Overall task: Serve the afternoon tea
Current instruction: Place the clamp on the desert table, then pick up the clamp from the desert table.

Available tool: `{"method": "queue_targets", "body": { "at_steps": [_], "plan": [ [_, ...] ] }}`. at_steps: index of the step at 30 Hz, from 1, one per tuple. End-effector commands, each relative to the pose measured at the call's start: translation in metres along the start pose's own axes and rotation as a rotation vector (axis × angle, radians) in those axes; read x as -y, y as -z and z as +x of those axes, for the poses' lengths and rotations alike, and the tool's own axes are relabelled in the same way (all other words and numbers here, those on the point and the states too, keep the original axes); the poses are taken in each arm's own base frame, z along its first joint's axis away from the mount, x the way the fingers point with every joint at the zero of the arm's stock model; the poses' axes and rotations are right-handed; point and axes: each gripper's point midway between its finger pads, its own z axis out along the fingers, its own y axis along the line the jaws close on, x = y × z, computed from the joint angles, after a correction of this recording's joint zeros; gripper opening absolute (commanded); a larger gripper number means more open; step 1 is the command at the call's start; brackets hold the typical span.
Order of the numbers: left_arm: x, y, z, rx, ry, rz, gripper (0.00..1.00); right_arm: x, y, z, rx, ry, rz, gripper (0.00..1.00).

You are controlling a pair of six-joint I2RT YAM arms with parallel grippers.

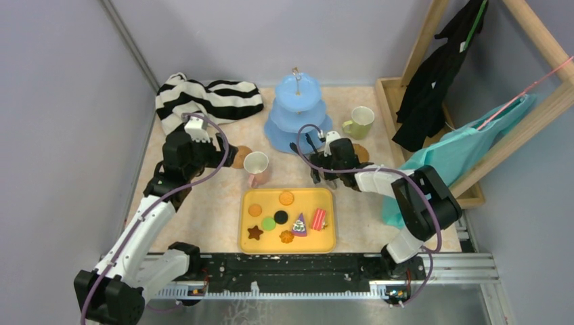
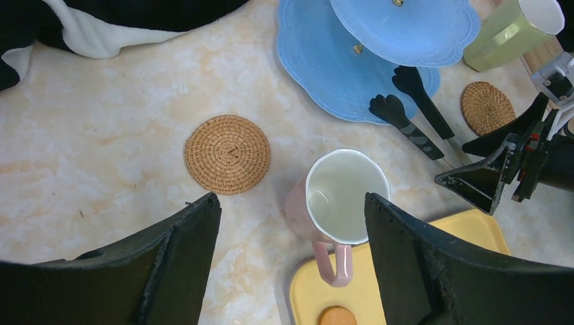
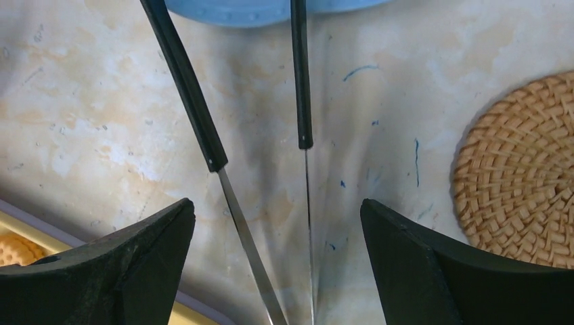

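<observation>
Top external view is showing us a tea service that is barely begun. All the toy cookies and cake slices (image 1: 280, 217) are lying on the yellow tray (image 1: 311, 200) at six o'clock of the table, and the light-blue three-tier stand (image 1: 296, 108) at twelve o'clock is standing with every tier bare.

The pink-handled cup (image 1: 256, 164) is sitting on the bare table at eleven o'clock of the tray. It is just beside one cork coaster (image 1: 241, 156) but not on it. The yellow-green cup (image 1: 361, 120) is standing at three o'clock of the stand, apart from the second coaster (image 1: 361, 152).

We are holding the left gripper (image 2: 291, 203) to the left of the pink-handled cup with its jaws spread and gripping nothing. The right gripper (image 3: 277, 203) is hovering with its jaws wide apart on either side of the black-handled tongs (image 3: 186, 88), which are lying flat between stand and tray, not yet picked up.

We are judging that nearly everything is left. Both cups are needing to go onto coasters, and the treats are needing to go from the tray to the stand.
</observation>
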Motion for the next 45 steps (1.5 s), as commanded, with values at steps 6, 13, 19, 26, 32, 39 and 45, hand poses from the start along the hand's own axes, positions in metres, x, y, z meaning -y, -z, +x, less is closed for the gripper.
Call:
{"method": "queue_targets", "body": {
  "at_steps": [6,13,19,26,32,39,45],
  "plan": [
    [0.003,-0.001,-0.011,0.064,-0.008,0.013,0.83,-0.004,-0.011,-0.038,0.090,0.024,-0.021,0.85],
    [-0.005,0.003,-0.010,0.085,-0.011,-0.027,0.83,0.005,-0.023,-0.033,0.080,0.005,0.028,0.72],
    [-0.011,0.008,-0.007,0.093,-0.026,-0.057,0.84,0.010,-0.019,-0.040,0.106,0.009,0.057,0.62],
    [-0.006,0.003,-0.005,0.079,-0.012,-0.029,0.84,0.011,-0.001,-0.061,0.168,0.005,0.075,0.59],
    [-0.008,0.005,-0.005,0.087,-0.014,-0.040,0.84,0.005,0.004,-0.068,0.190,0.016,0.068,0.56],
    [-0.009,0.004,-0.004,0.083,-0.021,-0.043,0.84,0.004,0.000,-0.060,0.147,0.030,0.067,0.58],
    [-0.010,0.006,-0.005,0.087,-0.026,-0.048,0.84,0.004,-0.004,-0.049,0.111,0.034,0.059,0.80]
  ]
}}
